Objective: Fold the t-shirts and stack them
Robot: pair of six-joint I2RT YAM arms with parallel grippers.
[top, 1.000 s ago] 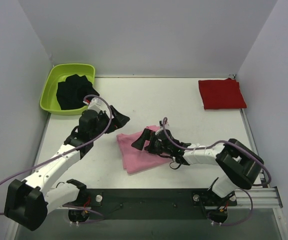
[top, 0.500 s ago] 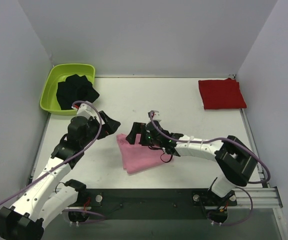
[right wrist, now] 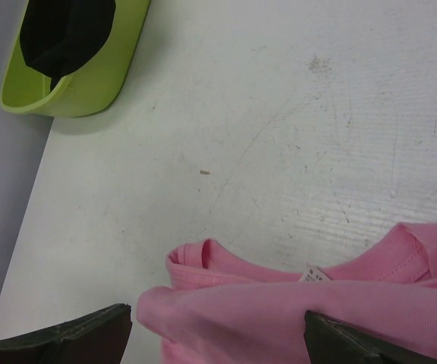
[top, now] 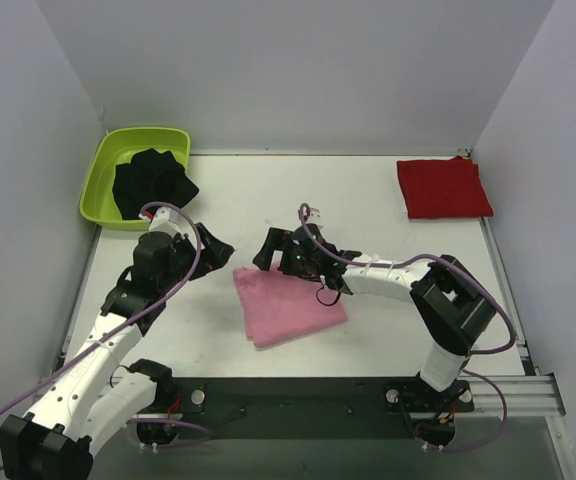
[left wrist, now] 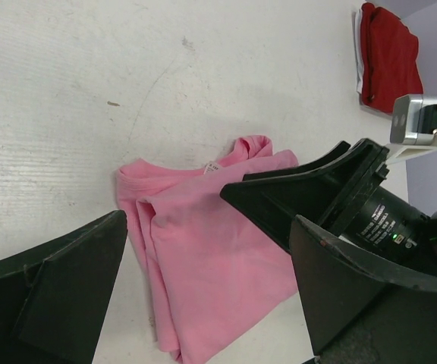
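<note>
Covering pink t-shirt point(top: 290, 308) corner: right gripper point(top: 268, 250)

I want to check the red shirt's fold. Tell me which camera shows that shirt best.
The top external view: the red shirt lies whole and uncovered at the far right, seen from above. The left wrist view shows it only small and at a slant in the top right corner. The right wrist view does not show it.

A light pink cloth t-shirt point(top: 290, 310) and a deep red cloth t-shirt point(top: 444, 187) lie folded, well apart.
The pink sits askew in the middle of the white worktop point(top: 298, 195), collar label showing; the red lies flat at its far right corner.
</note>
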